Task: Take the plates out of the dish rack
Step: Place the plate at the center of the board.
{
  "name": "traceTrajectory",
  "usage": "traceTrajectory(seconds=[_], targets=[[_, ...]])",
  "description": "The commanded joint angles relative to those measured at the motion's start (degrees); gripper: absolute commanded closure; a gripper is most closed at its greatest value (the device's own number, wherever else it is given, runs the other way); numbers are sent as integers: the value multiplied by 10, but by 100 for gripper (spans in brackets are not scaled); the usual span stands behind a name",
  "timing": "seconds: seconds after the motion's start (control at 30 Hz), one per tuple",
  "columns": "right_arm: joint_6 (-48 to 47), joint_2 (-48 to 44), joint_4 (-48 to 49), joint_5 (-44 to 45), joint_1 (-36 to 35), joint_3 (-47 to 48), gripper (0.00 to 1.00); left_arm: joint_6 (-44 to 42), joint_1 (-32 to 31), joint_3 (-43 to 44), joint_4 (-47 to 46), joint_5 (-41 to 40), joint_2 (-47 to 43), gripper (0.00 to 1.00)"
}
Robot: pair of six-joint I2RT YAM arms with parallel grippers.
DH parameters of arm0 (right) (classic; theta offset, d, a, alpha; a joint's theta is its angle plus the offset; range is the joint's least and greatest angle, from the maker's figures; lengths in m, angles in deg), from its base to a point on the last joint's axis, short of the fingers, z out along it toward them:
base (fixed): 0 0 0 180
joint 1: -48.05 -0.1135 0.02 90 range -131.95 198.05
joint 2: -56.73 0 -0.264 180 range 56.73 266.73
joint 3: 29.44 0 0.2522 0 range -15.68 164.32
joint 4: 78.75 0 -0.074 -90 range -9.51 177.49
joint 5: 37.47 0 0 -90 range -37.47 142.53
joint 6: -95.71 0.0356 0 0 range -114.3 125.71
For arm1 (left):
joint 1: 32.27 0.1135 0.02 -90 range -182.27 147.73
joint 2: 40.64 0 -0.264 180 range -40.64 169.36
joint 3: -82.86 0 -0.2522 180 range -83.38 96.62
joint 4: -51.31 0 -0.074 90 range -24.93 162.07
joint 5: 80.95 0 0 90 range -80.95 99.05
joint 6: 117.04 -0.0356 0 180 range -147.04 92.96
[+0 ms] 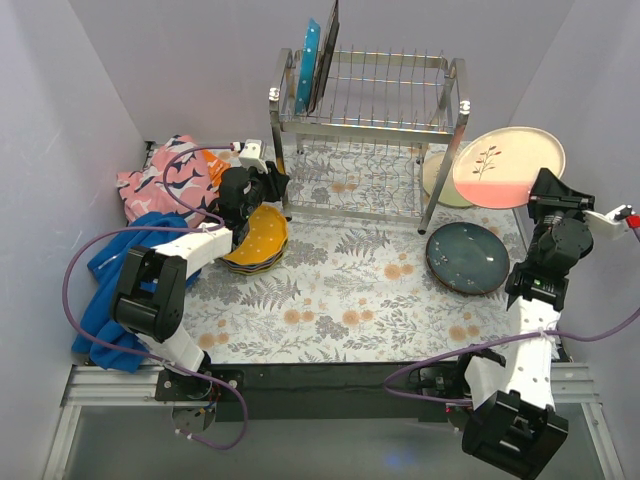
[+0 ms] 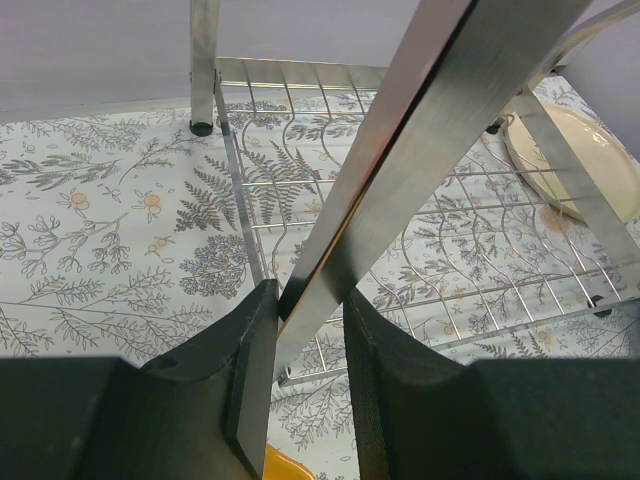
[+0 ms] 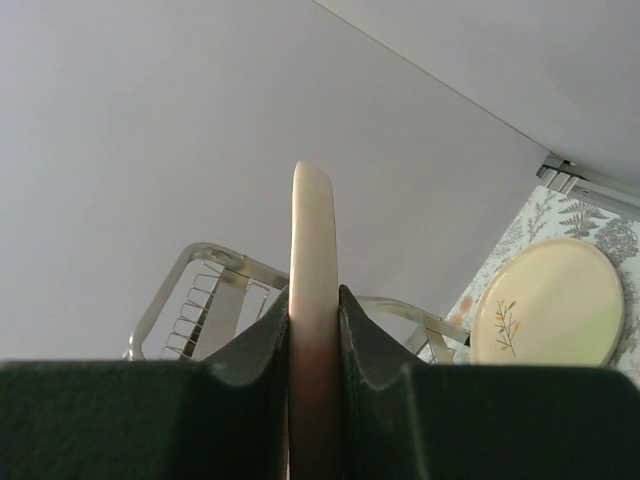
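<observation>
The dish rack (image 1: 370,110) stands at the back centre. A teal dotted plate (image 1: 307,65) and a dark square plate (image 1: 328,50) stand in its left slots. My left gripper (image 1: 272,183) is shut on the rack's front left leg (image 2: 430,150), above stacked orange plates (image 1: 258,240); the leg shows in the gap of the left gripper (image 2: 305,300). My right gripper (image 1: 543,187) is shut on a cream and pink plate (image 1: 505,165), held roughly flat (image 3: 313,230) in the right gripper (image 3: 314,295). A dark blue plate (image 1: 468,257) and a cream plate (image 1: 437,178) lie on the table.
A pink patterned cloth (image 1: 165,175) and a blue cloth (image 1: 115,290) are heaped at the left. The floral mat (image 1: 330,290) covers the table. Walls close in on three sides. The cream plate (image 3: 550,300) lies by the rack's right legs.
</observation>
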Motion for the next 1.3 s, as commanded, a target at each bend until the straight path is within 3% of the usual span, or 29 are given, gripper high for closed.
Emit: traceTrajectory(seconds=[0.0,0.33,0.53,0.77,0.97,1.27], targets=[[19,-41,85,32,0,-8,99,12,13,-2,31,-16,-16,100],[33,-10,86,56,0,-61,99,14,13,-7,28,-13,-20,100],[68,56,143,30,0,-75,99,13,13,-13,27,-18,-19,100],[92,94,240,65,-6,-133,99,16,14,-18,22,-12,-18,100],[83,218,437,39,-6,-125,99,24,13,-25,16,9,-24,100],[76,370,498,70,-22,-62,99,13,13,-30,15,-1,-24,100]])
